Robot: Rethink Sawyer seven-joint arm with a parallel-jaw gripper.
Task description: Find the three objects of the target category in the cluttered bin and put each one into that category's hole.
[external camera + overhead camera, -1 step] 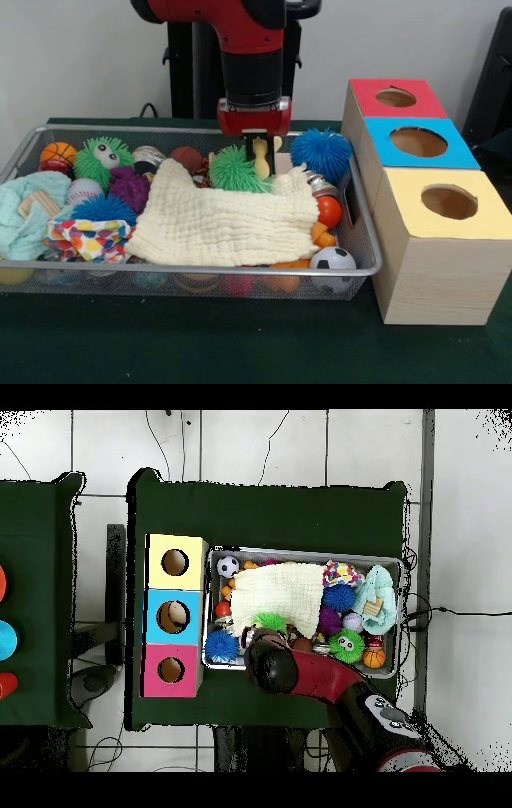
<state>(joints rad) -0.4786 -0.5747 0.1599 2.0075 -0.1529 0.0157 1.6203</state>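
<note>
Eyeing the green spiky ball at the bin's back edge, hanging the gripper just right of it, not managing to tell open from clenched. Risking snagging the cream cloth alongside, or fumbling toward the hole box past the bin's right edge.

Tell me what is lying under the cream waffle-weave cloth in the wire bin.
Little shows. An orange ball and an orange toy piece peek out at the edge of the cream waffle-weave cloth. Whatever lies beneath its middle in the wire bin is covered.
</note>
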